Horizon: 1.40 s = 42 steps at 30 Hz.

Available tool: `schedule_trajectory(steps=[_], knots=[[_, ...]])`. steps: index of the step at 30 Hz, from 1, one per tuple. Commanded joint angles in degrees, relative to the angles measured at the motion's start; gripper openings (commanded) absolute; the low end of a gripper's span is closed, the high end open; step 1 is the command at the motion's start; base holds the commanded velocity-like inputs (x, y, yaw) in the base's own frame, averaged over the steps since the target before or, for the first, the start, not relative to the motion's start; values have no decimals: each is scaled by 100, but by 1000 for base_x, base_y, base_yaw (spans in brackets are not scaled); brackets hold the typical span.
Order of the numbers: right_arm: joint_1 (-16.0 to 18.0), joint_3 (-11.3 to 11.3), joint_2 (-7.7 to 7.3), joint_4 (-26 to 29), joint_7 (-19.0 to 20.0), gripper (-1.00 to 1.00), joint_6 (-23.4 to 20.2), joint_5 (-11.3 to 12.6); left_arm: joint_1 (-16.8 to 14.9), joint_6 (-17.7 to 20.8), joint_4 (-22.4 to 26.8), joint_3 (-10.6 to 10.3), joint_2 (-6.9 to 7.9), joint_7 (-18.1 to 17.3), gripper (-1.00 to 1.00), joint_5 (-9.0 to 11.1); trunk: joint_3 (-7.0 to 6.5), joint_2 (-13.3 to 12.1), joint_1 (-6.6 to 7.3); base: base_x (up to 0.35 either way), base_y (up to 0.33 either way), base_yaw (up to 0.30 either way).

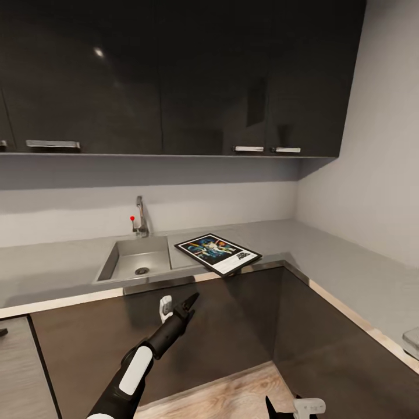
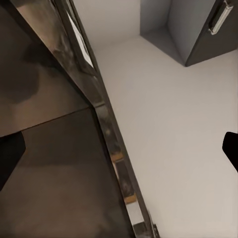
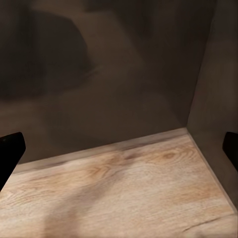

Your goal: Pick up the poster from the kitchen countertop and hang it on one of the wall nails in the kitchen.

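The black-framed poster (image 1: pixel 218 252) lies flat on the pale grey kitchen countertop (image 1: pixel 58 262), right of the sink, with one corner jutting over the front edge. My left gripper (image 1: pixel 177 305) is open, raised in front of the dark cabinet fronts, below and left of the poster and not touching it. In the left wrist view the gripper (image 2: pixel 119 153) looks up along the counter's edge, where a pale strip of the poster (image 2: pixel 79 37) shows. My right gripper (image 1: pixel 294 407) hangs low and open, empty, over the wooden floor (image 3: pixel 129 188). The wall nails are out of view.
A steel sink (image 1: pixel 135 259) with a tap (image 1: pixel 139 218) sits left of the poster. Dark upper cabinets (image 1: pixel 174 75) hang overhead. The counter turns along the right wall (image 1: pixel 372 145), forming a corner of cabinet fronts (image 1: pixel 244 326). A grey object (image 1: pixel 412 340) sits at the right edge.
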State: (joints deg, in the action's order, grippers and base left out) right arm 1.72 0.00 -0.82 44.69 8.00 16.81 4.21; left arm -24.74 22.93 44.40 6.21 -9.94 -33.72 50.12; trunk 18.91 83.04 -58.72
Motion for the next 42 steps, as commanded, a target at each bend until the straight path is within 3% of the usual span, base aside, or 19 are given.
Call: schedule_trajectory(steps=[1, 9, 16, 26, 42], knots=[[4, 0, 0, -4, 35, 100, 12, 45, -4, 52, -1, 21, -6, -11, 100, 33, 7, 4, -1, 114, 0, -7], [4, 0, -3, -9, 32, 100, -1, 45, -4, 60, -1, 29, -6, -11, 100, 65, 6, 4, -1, 206, 0, -2], [4, 0, -5, -13, 35, 100, -2, 45, -4, 49, -147, 23, -6, -282, 100, 420, 6, 4, -1, 31, 0, 0], [4, 0, -4, -21, 38, 100, -2, 45, -4, 45, -201, 21, -6, -317, 100, 453, 6, 4, -1, 2, 0, -14], [4, 1, -1, -69, 38, 100, -2, 45, -4, 45, -195, 21, -6, -322, 100, 458, 6, 4, -1, 0, 0, -192]])
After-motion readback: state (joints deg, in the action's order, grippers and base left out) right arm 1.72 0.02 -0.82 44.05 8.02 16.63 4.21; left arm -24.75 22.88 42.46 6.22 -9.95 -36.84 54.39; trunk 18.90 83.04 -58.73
